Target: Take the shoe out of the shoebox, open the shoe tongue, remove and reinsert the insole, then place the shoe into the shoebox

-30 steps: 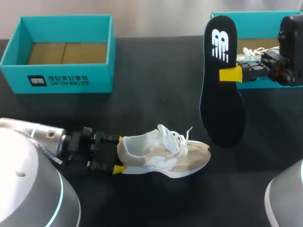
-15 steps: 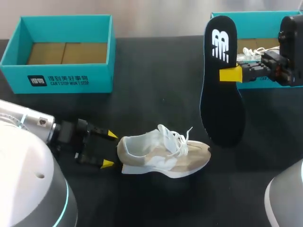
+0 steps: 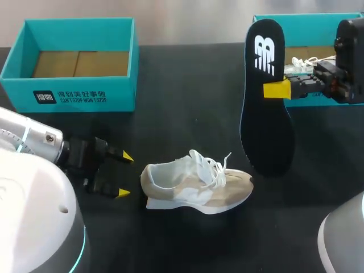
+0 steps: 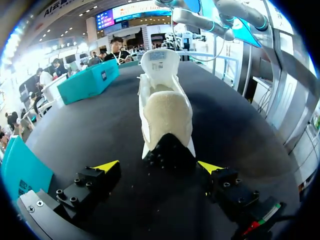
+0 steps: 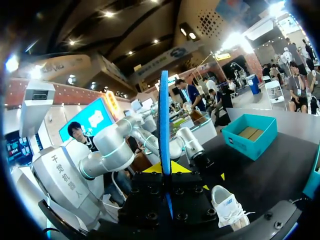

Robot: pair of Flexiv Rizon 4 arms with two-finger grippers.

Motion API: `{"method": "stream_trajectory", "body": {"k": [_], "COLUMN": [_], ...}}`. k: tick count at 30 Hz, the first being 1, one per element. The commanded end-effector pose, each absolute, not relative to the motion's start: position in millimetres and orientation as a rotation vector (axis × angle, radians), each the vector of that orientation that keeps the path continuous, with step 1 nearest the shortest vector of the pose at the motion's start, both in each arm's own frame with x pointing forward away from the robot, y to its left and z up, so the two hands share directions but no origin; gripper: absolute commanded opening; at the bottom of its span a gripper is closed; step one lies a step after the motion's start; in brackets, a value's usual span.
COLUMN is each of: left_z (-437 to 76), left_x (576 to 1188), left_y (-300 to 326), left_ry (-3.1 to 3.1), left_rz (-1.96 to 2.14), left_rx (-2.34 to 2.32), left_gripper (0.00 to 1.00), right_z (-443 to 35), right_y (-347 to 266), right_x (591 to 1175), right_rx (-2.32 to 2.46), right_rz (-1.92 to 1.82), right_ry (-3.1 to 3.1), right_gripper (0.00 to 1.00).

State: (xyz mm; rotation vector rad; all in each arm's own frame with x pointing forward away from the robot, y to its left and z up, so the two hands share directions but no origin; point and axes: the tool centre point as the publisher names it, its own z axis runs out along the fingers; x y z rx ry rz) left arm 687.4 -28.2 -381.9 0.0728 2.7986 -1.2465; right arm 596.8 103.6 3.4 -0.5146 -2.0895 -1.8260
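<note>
White and beige mesh sneaker (image 3: 196,182) flat on its sole on the black tabletop (image 3: 187,85), unheld. Just behind its heel, left gripper (image 3: 124,175) with jaws spread wide, touching nothing. Up beyond the sneaker's toe, right gripper (image 3: 274,89) clamped on the edge of a black foam insole (image 3: 264,114), pinched in the upper part of its length. Open teal cardboard shoebox (image 3: 68,96) well apart from the sneaker, off past its heel. Likely trouble from here: with nothing steadying the heel, a push from the insole's tip probably enough to slide or roll the sneaker. White laces (image 3: 211,165) loose over the throat though the tongue is pulled open, so still some chance of the tip snagging there instead of slipping inside. Long free end below the pinch apt to flex or swing on contact. Sneaker's long axis across the table, heel toward the left gripper, toe pointing away from it. Insole's long axis close to upright, logo end up, broad toe end hanging down near the sneaker's toe.
</note>
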Motion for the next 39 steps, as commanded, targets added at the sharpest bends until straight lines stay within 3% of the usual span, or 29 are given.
{"method": "stream_trajectory", "body": {"k": [1,14,27,39], "left_z": [-380.5,-333.6,-325.2,-331.5], "left_x": [686.5,693.1,685.0,683.8], "left_y": [-28.4,-42.7,-55.8,-66.4], "left_ry": [2.804,2.986,3.017,2.986], "left_rz": [-1.236,-0.757,-0.249,-0.116], "left_rx": [0.072,0.142,0.031,-0.039], "left_gripper": [1.0,1.0,1.0,1.0], "right_z": [3.6,3.6,3.6,3.6], "right_y": [105.3,105.3,105.3,105.3], "right_x": [599.2,599.2,599.2,599.2], "right_rx": [-0.512,-0.512,-0.512,-0.512], "right_rz": [-1.821,-1.821,-1.821,-1.821], "right_ry": [-2.09,-2.09,-2.09,-2.09], "right_gripper": [0.0,0.0,0.0,0.0]}}
